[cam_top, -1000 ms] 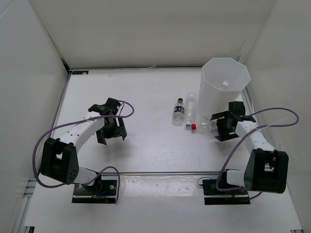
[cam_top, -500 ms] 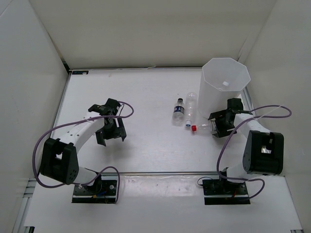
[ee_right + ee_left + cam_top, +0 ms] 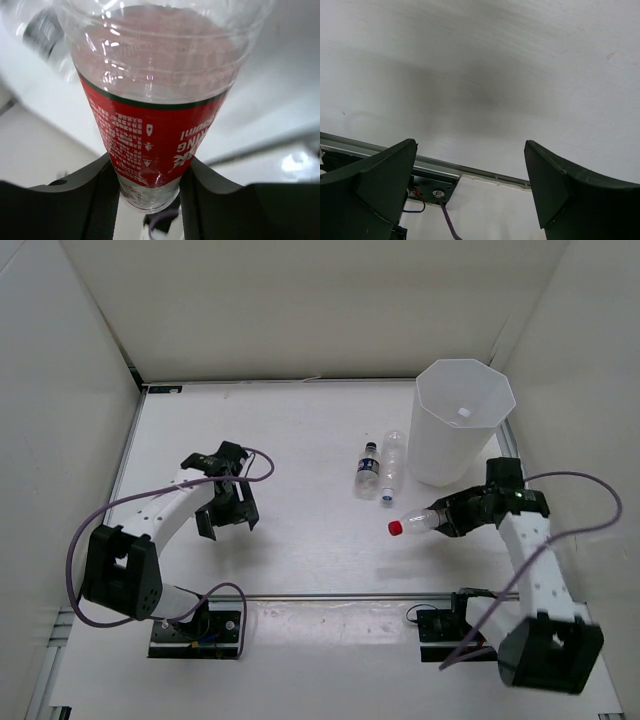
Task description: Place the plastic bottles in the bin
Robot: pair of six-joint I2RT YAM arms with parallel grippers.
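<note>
My right gripper (image 3: pixel 452 516) is shut on a clear plastic bottle (image 3: pixel 418 521) with a red cap and red label, holding it off the table, cap pointing left. In the right wrist view the red-labelled bottle (image 3: pixel 155 135) sits squeezed between my right gripper's (image 3: pixel 150 192) dark fingers (image 3: pixel 95 200). The tall white bin (image 3: pixel 445 452) stands just behind that arm. Two more bottles lie left of the bin: one with a dark cap and blue label (image 3: pixel 368 468), one clear with a white cap (image 3: pixel 392 466). My left gripper (image 3: pixel 228 520) hangs open and empty at centre left, (image 3: pixel 470 150) over bare table.
White walls enclose the table on three sides. A metal rail (image 3: pixel 330 596) runs along the near edge in front of both arm bases. Purple cables (image 3: pixel 590 502) loop from each arm.
My right gripper closed on the red-capped bottle and lifted it off the table, drawing back toward the near side. The left arm has not moved.
</note>
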